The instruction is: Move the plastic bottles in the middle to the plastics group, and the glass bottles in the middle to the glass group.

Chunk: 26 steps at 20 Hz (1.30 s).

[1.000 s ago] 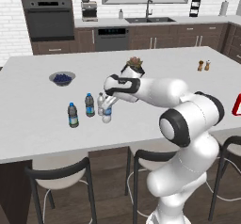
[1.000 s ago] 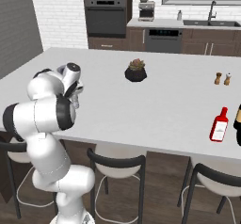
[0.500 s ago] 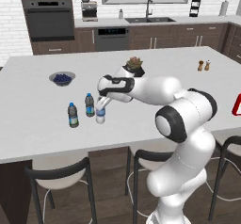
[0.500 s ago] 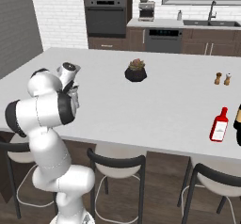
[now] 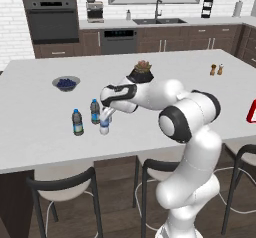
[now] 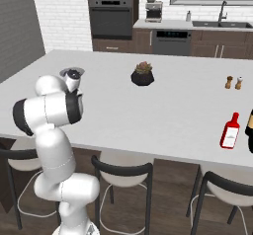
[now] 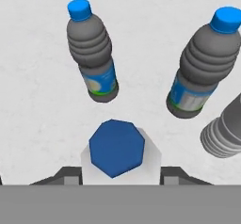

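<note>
My gripper (image 5: pixel 105 116) is shut on a small clear plastic bottle (image 5: pixel 104 126), held low over the white counter (image 5: pixel 45 142). From the hand view, its blue cap (image 7: pixel 116 148) sits between the fingers (image 7: pixel 69 176). Just left of it stand the two darker bottles of the plastics group, one (image 5: pixel 77 122) (image 7: pixel 92 56) nearer and one (image 5: pixel 94 111) (image 7: pixel 201 68) farther back. Another ribbed clear bottle (image 7: pixel 225 130) shows at the hand view's right edge. The red glass bottle (image 6: pixel 230 130) stands far to the right beside a dark bottle (image 6: pixel 250 130).
A bowl of blueberries (image 5: pixel 66 83) sits behind the bottles. A potted plant (image 5: pixel 142 72) (image 6: pixel 143 74) stands mid-counter, and salt and pepper shakers (image 5: pixel 216 70) (image 6: pixel 233 83) stand far right. Black stools (image 5: pixel 65 192) line the counter's front edge.
The gripper has carried the clear bottle a little left and toward the front edge, closer to the blue-capped pair. The other bottles have not moved.
</note>
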Available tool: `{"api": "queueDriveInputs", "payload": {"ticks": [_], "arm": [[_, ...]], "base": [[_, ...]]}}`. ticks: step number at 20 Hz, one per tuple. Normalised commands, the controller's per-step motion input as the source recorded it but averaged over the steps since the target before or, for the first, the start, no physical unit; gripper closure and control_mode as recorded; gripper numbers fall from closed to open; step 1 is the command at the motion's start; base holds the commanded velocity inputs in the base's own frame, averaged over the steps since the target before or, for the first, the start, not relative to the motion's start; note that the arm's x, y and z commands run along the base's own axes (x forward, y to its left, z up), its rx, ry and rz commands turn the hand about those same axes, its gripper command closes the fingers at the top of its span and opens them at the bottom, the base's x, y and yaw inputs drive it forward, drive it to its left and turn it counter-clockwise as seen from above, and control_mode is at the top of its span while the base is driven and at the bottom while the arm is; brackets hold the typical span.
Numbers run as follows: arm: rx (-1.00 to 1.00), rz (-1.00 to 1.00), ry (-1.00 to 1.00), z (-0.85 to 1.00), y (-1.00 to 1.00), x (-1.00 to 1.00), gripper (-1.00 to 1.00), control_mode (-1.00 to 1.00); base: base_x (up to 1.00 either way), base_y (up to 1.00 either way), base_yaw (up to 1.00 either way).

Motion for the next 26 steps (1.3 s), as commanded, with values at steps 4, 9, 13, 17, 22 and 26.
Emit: {"api": "queueDriveInputs", "payload": {"ticks": [4,9,13,17,22,26], "arm": [[0.00,0.00,0.00,-0.34,0.02,0.00,1.00,-1.00],[0.00,0.00,0.00,-0.14,0.00,0.00,1.00,-1.00],[0.00,0.00,-0.01,-0.01,0.07,0.06,1.00,-1.00],[0.00,0.00,-0.01,0.00,0.23,0.32,1.00,-1.00],[0.00,0.00,0.00,0.00,0.23,0.27,1.00,-1.00],[0.00,0.00,0.00,-0.01,0.03,0.01,1.00,-1.00]], "base": [[0.00,0.00,0.00],[0.00,0.00,0.00],[0.00,0.00,0.00],[0.00,0.00,0.00],[0.00,0.00,0.00],[0.00,0.00,0.00]]}}
